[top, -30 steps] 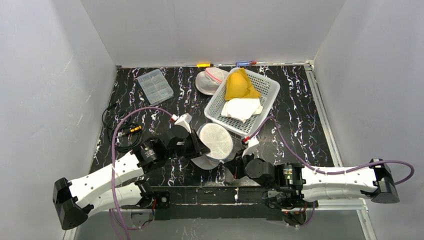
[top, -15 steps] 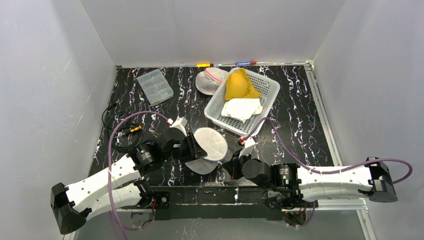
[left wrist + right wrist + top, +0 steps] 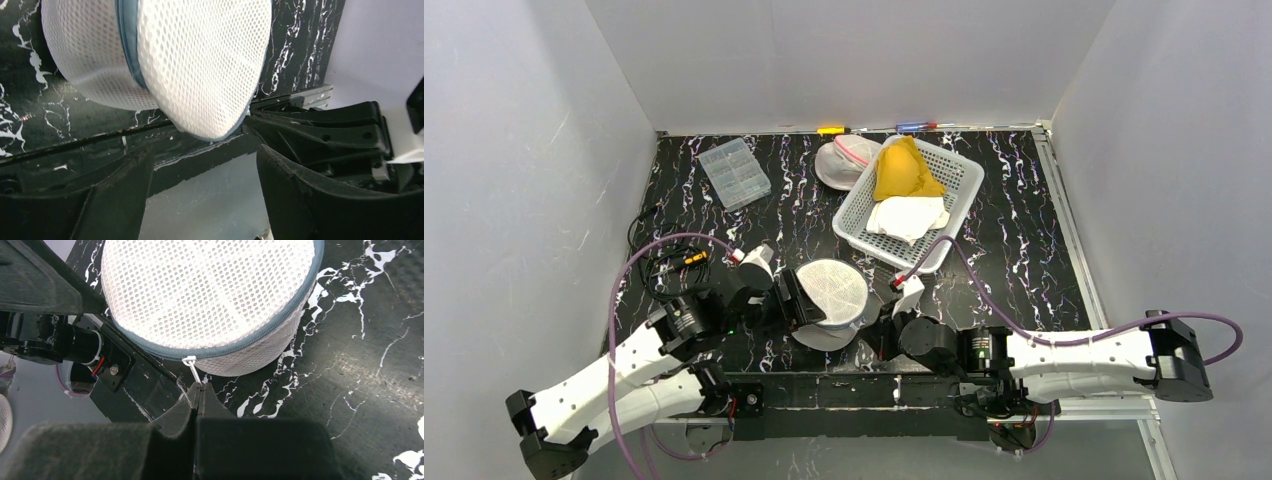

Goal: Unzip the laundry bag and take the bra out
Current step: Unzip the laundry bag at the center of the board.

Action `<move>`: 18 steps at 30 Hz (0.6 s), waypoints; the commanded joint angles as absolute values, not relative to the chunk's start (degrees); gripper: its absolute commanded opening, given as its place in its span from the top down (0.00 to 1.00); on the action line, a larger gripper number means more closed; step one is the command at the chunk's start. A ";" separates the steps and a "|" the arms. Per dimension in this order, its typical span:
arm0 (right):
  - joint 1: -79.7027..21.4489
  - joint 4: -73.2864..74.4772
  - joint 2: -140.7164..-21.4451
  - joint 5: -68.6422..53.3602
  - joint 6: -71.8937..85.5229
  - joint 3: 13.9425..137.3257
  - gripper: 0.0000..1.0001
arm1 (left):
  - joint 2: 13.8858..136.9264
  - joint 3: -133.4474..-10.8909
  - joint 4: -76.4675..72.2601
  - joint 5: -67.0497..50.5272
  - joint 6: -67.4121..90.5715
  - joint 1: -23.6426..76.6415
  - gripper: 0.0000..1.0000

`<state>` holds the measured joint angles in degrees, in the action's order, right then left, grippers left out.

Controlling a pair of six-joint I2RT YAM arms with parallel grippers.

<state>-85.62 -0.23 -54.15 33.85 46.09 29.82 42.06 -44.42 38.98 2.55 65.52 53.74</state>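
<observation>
The laundry bag (image 3: 829, 300), a round white mesh drum, is found close to the near edge of the table (image 3: 1024, 250), a little left of its middle. Unzipping is judged to be the step in hand, and barely begun: the grey-blue zip (image 3: 240, 347) is seen closed along every part of the rim that shows. The small white zipper pull (image 3: 191, 367) is pinched between the tips of the right gripper (image 3: 199, 389), whose jaws are pressed together on it, at the side of the bag nearest the arm bases. The left gripper (image 3: 200, 167) is held just beside the bag's left flank with its jaws well apart. Nothing is gripped by it, and whether the mesh is brushed cannot be told. The bra is not to be seen; it is presumed to be inside, behind the mesh. For the next move the bag would need to be steadied, with the left jaws closed on mesh or seam. The pull could then be drawn round the rim without the whole drum being dragged along. A light bag, a thin tab: slipping is the risk to be watched.
</observation>
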 commanded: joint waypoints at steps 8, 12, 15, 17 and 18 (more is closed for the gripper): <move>-85.77 -9.63 -58.48 31.82 44.60 32.78 0.99 | 40.17 -42.81 39.09 0.19 77.24 56.33 0.27; -85.85 -11.58 -60.01 30.63 45.05 33.16 0.99 | 41.65 -40.64 34.09 1.78 80.04 57.21 0.30; -85.95 -12.75 -60.89 29.79 45.09 33.52 0.99 | 42.96 -40.18 33.14 3.63 80.90 57.32 0.34; -86.04 -13.09 -61.28 29.54 45.04 33.81 0.99 | 43.37 -39.89 33.22 5.00 81.27 57.31 0.37; -86.11 -13.09 -61.38 29.49 45.06 33.91 0.99 | 43.41 -39.58 33.22 5.77 81.62 57.38 0.39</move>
